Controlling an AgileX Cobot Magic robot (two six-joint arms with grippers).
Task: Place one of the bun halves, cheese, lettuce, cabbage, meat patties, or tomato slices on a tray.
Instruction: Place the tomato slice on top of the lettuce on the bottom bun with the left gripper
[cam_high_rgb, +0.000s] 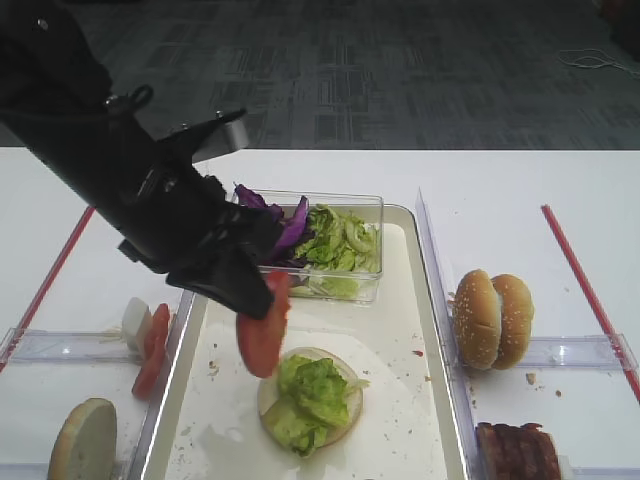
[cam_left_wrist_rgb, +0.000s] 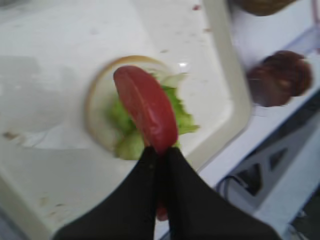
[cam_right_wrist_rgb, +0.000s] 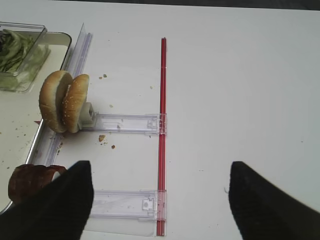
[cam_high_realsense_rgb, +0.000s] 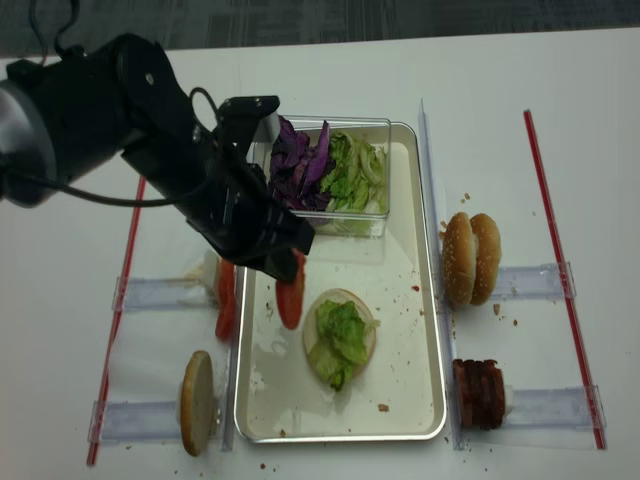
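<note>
My left gripper (cam_high_rgb: 268, 300) (cam_left_wrist_rgb: 159, 152) (cam_high_realsense_rgb: 293, 268) is shut on a red tomato slice (cam_high_rgb: 262, 330) (cam_left_wrist_rgb: 146, 107) (cam_high_realsense_rgb: 290, 298), which hangs edge-down just above the cream tray (cam_high_rgb: 410, 400) (cam_high_realsense_rgb: 420, 380) (cam_left_wrist_rgb: 30, 75). Right of and below the slice lies a flat bun half (cam_high_rgb: 345, 415) (cam_high_realsense_rgb: 366, 345) (cam_left_wrist_rgb: 95, 107) topped with lettuce (cam_high_rgb: 310, 395) (cam_high_realsense_rgb: 340, 335) (cam_left_wrist_rgb: 182, 117). My right gripper (cam_right_wrist_rgb: 160, 187) stands open over bare table, off to the right of the tray.
A clear box (cam_high_rgb: 375, 215) (cam_high_realsense_rgb: 385, 125) of cabbage (cam_high_realsense_rgb: 298, 165) and lettuce sits at the tray's far end. Left of the tray stand more tomato slices (cam_high_rgb: 153, 350) (cam_high_realsense_rgb: 226, 300) and a bun half (cam_high_rgb: 85, 440) (cam_high_realsense_rgb: 196, 402). On the right are sesame buns (cam_high_rgb: 495, 318) (cam_right_wrist_rgb: 62, 102) (cam_high_realsense_rgb: 472, 258) and meat patties (cam_high_rgb: 515, 452) (cam_high_realsense_rgb: 480, 393) (cam_right_wrist_rgb: 30, 182).
</note>
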